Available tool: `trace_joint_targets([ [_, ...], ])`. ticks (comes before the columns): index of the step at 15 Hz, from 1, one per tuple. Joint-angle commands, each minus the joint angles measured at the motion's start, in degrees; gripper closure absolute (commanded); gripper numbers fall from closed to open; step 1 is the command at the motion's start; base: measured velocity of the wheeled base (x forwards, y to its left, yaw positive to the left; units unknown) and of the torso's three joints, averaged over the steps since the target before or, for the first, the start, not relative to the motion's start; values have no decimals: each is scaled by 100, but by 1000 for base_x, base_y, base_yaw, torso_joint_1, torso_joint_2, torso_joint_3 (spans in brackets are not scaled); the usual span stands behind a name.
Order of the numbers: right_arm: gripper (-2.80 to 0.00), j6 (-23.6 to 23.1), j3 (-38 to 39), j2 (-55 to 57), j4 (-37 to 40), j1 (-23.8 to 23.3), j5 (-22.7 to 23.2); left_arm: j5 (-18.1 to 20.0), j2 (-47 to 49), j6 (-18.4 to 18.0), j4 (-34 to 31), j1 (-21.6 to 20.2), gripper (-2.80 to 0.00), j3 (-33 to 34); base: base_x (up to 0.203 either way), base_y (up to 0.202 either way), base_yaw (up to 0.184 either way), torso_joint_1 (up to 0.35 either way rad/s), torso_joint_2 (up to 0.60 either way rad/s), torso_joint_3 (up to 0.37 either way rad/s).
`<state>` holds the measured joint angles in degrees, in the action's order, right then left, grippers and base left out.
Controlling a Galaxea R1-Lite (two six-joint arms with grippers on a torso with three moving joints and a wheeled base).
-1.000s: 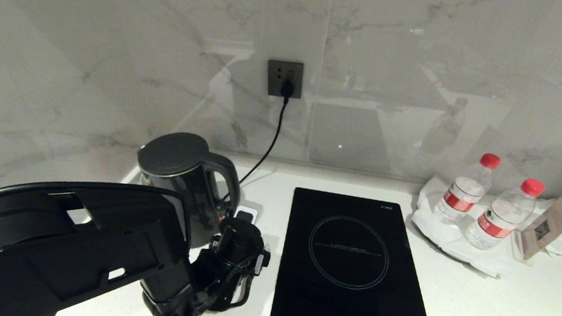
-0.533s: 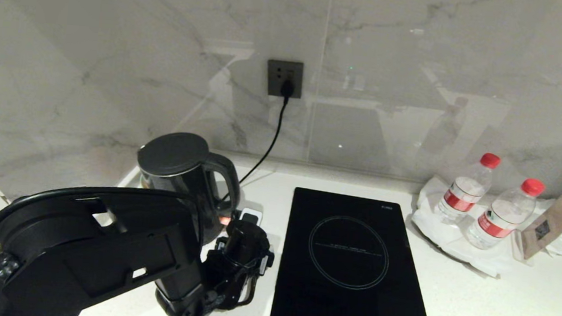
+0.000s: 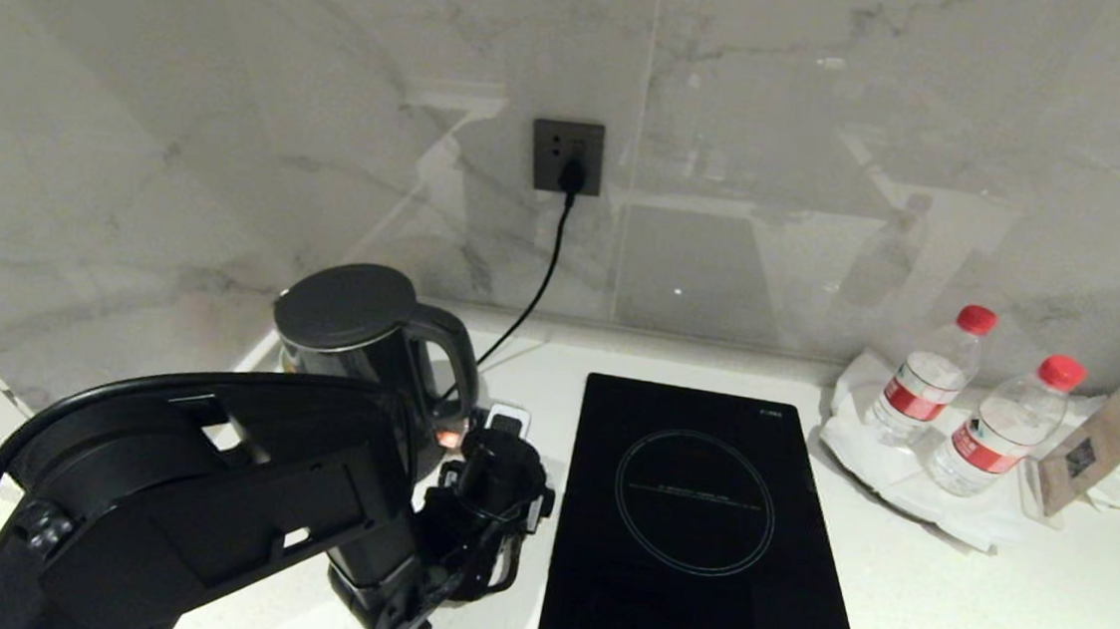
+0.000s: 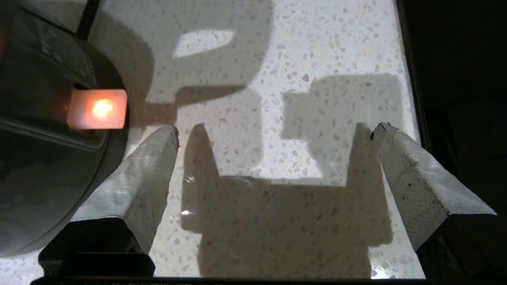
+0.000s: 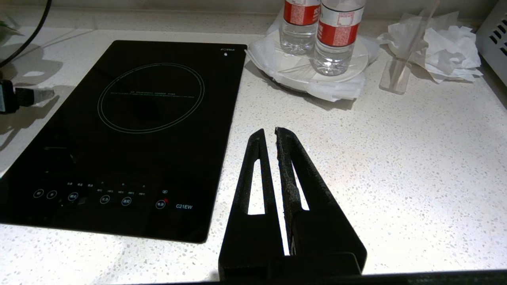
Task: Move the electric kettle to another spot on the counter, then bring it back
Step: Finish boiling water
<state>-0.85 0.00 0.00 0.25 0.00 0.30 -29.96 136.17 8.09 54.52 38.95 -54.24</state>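
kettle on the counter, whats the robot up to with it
The robot's left gripper hangs open just above the counter, beside the foot of the electric kettle, between it and the black hob. It holds nothing; one finger is close to the kettle's lit orange switch. The kettle stands untouched near the wall. The right gripper is shut and idle over the counter.

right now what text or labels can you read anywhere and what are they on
"C21EW": front edge of the hob, beside its touch buttons.
Small brand word at the hob's back corner: too small to read for sure.
Tiny line of print inside the hob's ring: unreadable.
Red labels on the two water bottles: print too blurred.
Small lettering on the kettle: unreadable.
Brown card by the bottles: printed square pattern, no legible words.
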Motion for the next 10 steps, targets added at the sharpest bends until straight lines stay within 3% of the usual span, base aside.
trace_joint_targets([
  [1, 0, -3, 0, 0, 1, 0, 5, -45, -13, 8, 35, -1, -280, -43, 0, 0, 0, 0, 0, 0],
  [10, 0, -3, 0, 0, 1, 0, 5, -38, 40, -1, 33, -63, -280, 170, 0, 0, 0, 0, 0, 0],
])
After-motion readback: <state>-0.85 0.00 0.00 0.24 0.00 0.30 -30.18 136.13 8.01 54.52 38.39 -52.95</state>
